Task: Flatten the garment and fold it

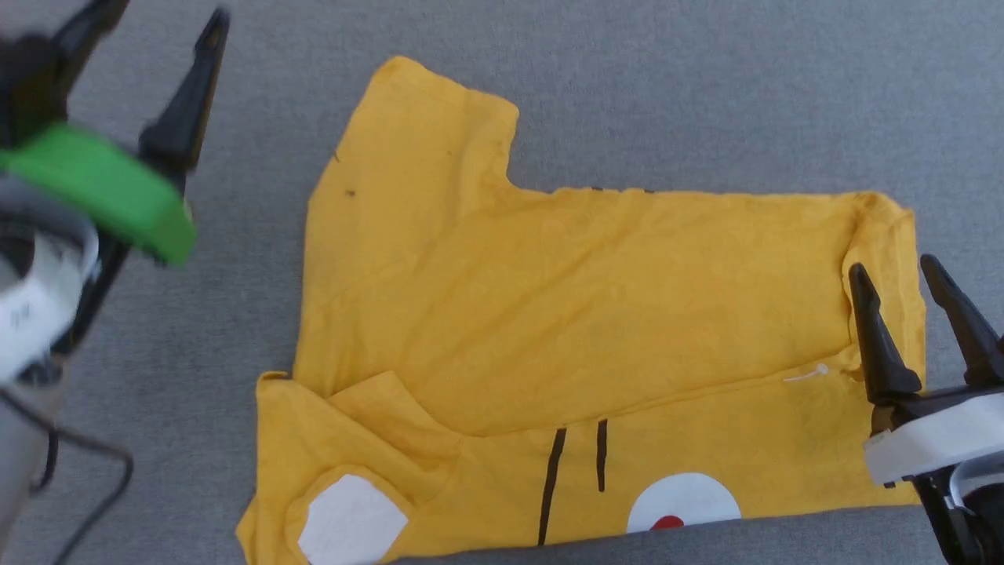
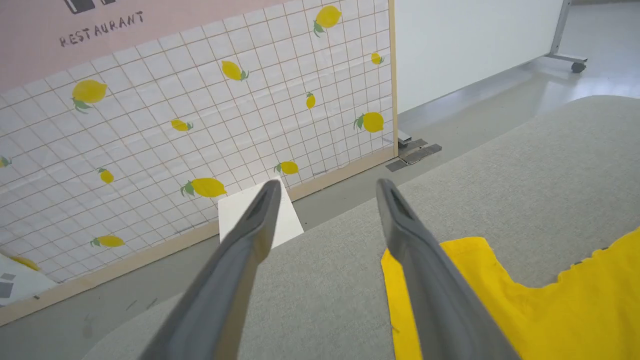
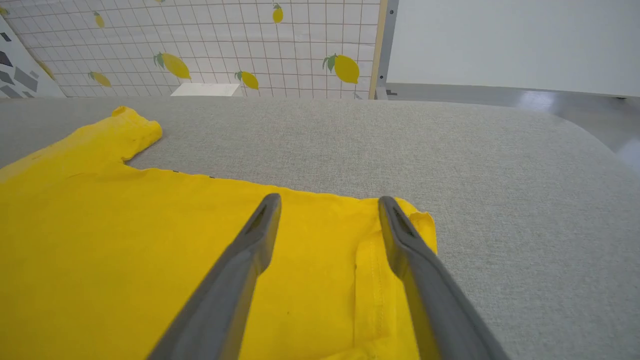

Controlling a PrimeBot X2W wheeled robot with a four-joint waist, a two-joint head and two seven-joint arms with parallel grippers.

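Observation:
The yellow T-shirt (image 1: 565,314) lies on the grey table (image 1: 706,94), its near side folded up over the plain back, which faces up. Along the near edge the print still shows: black stripes (image 1: 553,475), a white circle with a red dot (image 1: 682,502) and a white patch (image 1: 351,519). One sleeve (image 1: 416,133) points to the far left. My left gripper (image 1: 157,23) hangs open, raised at the upper left, away from the shirt (image 2: 525,310). My right gripper (image 1: 894,271) stands open over the shirt's right hem (image 3: 380,280), nothing between its fingers.
Beyond the table's far edge stands a tiled panel with lemon prints (image 2: 200,125) and a white wall (image 3: 500,40). A small white board (image 2: 260,215) leans at the panel's foot. Bare grey table surface (image 3: 500,200) surrounds the shirt.

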